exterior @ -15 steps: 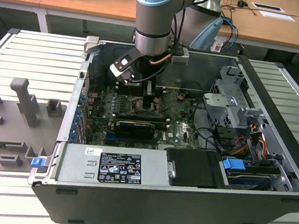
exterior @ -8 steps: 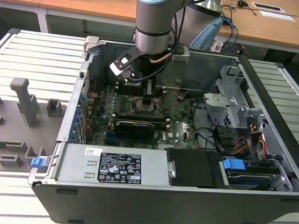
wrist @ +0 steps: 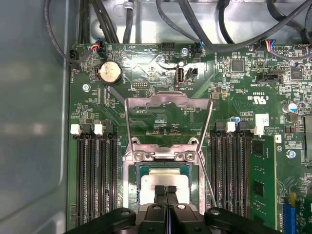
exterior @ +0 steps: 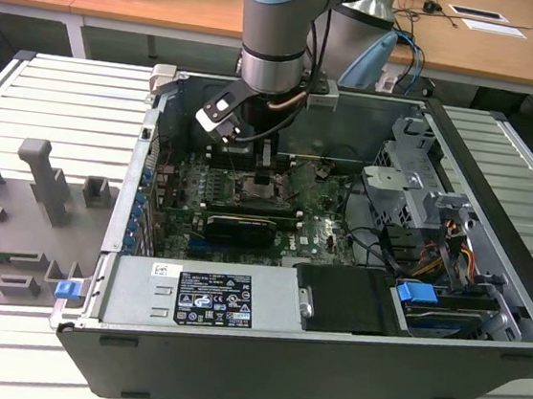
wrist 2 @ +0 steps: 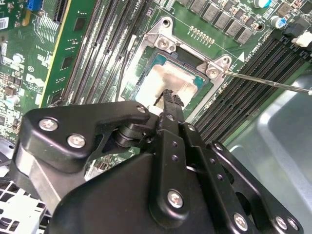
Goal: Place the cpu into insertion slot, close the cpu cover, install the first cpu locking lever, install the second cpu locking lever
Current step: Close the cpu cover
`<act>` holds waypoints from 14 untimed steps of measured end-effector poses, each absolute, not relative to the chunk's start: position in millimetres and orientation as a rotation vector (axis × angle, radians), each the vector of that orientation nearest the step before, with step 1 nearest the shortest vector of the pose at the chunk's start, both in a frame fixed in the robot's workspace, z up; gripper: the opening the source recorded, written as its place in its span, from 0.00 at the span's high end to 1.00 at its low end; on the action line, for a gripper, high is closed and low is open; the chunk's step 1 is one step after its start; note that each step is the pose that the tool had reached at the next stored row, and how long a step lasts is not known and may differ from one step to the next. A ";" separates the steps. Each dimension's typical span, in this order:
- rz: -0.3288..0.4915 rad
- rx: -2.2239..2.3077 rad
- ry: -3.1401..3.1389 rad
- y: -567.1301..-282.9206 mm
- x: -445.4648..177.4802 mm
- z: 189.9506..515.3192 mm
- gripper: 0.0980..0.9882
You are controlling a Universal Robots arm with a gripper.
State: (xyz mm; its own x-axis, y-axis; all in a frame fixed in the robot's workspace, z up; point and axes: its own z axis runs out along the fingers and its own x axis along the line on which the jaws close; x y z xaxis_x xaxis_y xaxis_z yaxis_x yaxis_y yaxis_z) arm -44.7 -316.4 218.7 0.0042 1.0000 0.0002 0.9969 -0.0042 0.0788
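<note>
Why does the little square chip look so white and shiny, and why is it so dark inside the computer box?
First wrist view: light bounces off the chip, washing its metal top pale. Second wrist view: the same glare sits just beyond the black tool. Exterior view: the arm hangs over the case, and the board beneath looks dim while the table is bright.

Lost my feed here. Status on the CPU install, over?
Gripper shut, tips at the cpu. Cpu lies in the insertion slot; cpu cover raised open. One thin lever rod free beside the slot.
</note>
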 end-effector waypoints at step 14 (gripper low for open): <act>0.083 2.187 2.178 -316.4 -38.0 228.8 0.99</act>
State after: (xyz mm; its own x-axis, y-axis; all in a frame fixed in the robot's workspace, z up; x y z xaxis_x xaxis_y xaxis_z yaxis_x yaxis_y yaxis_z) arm -38.0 -316.4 228.8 0.0042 1.0000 0.0000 0.9971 -0.0042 0.0764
